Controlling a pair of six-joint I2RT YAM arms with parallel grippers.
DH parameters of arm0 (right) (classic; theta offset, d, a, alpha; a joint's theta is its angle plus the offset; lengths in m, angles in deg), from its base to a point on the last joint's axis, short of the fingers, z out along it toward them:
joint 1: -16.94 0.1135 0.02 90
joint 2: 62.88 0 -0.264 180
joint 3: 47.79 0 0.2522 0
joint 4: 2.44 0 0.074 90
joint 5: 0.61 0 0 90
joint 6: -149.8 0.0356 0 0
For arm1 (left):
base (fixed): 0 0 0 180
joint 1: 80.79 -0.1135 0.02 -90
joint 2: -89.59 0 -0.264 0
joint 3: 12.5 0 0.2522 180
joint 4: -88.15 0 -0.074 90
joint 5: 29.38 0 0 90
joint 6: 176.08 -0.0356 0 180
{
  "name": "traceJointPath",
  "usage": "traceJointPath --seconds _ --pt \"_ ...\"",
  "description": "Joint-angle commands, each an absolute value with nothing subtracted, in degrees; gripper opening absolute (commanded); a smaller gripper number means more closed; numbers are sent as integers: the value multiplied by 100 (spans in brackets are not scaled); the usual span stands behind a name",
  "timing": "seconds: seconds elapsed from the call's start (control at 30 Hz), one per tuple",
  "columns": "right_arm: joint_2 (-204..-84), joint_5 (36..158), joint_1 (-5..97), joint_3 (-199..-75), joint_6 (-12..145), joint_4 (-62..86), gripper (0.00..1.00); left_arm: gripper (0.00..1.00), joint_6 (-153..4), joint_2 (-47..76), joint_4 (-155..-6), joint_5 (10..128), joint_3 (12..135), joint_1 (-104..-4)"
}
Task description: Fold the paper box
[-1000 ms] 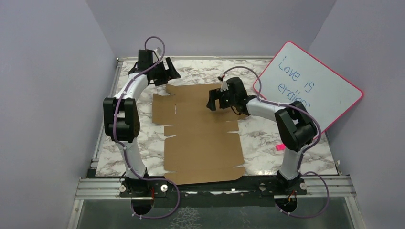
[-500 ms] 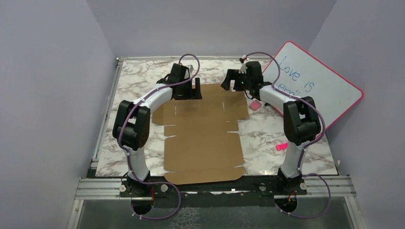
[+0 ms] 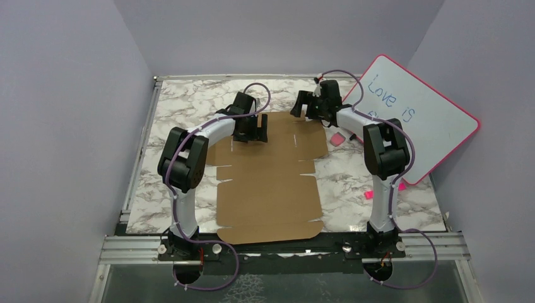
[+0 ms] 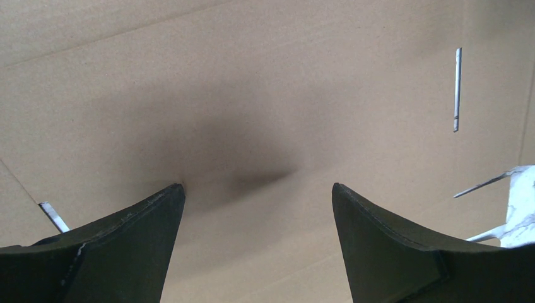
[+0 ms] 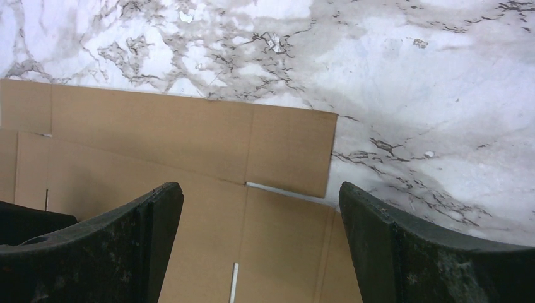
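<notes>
Box [image 3: 268, 183]: lying flat and unfolded on the table [image 3: 183, 107], no flap raised yet. Its long axis is running from the arm bases to the far edge, wider flapped end pointing away, rounded end toward the bases.

Left gripper [image 3: 251, 131]: sliding further in over the far middle panel than half a second ago. Jaws spread wide, sheet directly beneath. It seems to be hovering close, but contact is hard to judge.

Right gripper [image 3: 306, 107]: still shifting, jaws wide, far-right corner flap lying just below it.

Reading: both arms are settling at the far end, probably lining up the first fold.

Whiteboard [image 3: 419, 117]: leaning to the right of the right gripper.
</notes>
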State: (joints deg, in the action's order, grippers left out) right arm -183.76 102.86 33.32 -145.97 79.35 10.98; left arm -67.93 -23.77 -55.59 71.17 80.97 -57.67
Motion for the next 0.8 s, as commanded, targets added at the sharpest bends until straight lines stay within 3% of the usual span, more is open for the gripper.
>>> traceJointPath --seconds 0.0,0.43,0.77 --pt "-18664 10508 3287 -14844 8095 1105 100 88 -6927 -2573 -5503 6984 8246 -5716" --pt "-19001 10864 3282 -14933 8250 998 100 88 -7006 -2789 -5379 7012 8325 -5631" --pt "-18500 11762 3280 -14695 8538 544 100 88 -6978 -2917 -5372 7114 8353 -5583"
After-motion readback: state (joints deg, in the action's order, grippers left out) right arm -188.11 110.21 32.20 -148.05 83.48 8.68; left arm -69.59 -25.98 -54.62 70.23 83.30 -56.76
